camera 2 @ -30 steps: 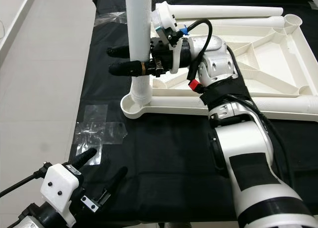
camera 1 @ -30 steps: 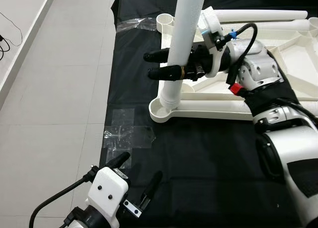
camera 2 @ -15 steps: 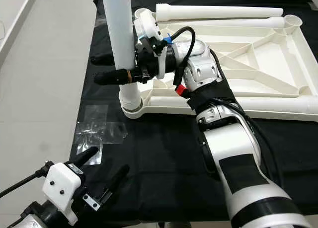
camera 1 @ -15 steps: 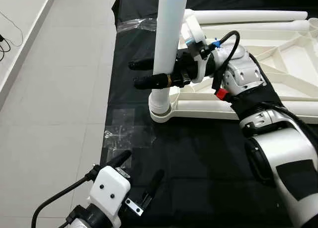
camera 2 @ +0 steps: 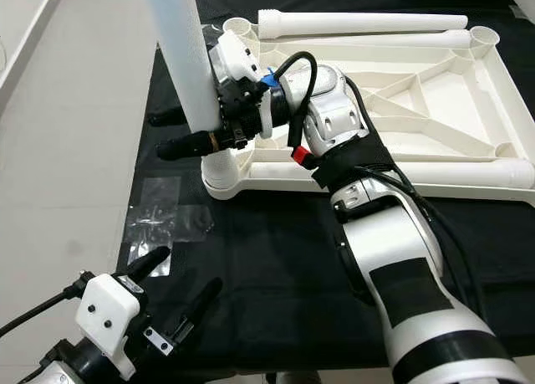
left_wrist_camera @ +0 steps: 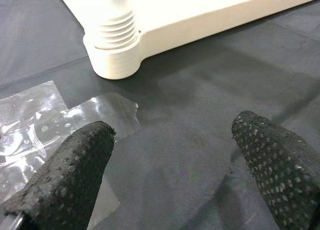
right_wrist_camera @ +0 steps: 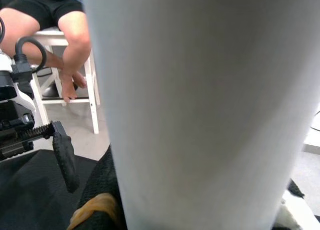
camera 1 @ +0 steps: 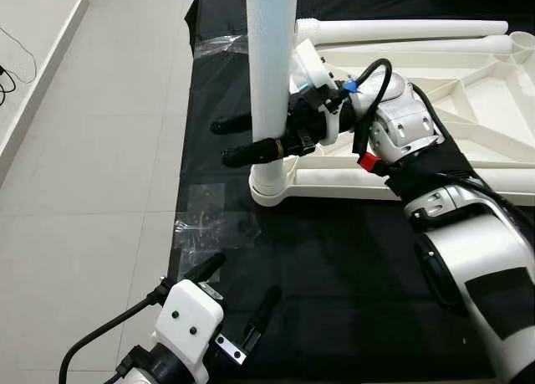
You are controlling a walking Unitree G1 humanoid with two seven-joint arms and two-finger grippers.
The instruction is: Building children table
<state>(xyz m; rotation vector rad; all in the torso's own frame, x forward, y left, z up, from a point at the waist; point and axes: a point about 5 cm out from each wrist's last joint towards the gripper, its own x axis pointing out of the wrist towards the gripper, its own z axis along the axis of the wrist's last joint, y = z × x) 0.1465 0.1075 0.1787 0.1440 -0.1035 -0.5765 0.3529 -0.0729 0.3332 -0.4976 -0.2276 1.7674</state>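
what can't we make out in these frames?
- Top of the upright table leg: cut off by the upper edge in both eye views.
- How far the leg's thread sits in the corner socket: socket wall hides the end inside it.
- Person on the chair: cut off at the top of the right wrist view.

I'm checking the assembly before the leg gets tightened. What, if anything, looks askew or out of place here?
The white leg held by the right hand leans instead of standing straight in the corner socket of the upturned tabletop. Crumpled clear tape is stuck across the black mat's edge.
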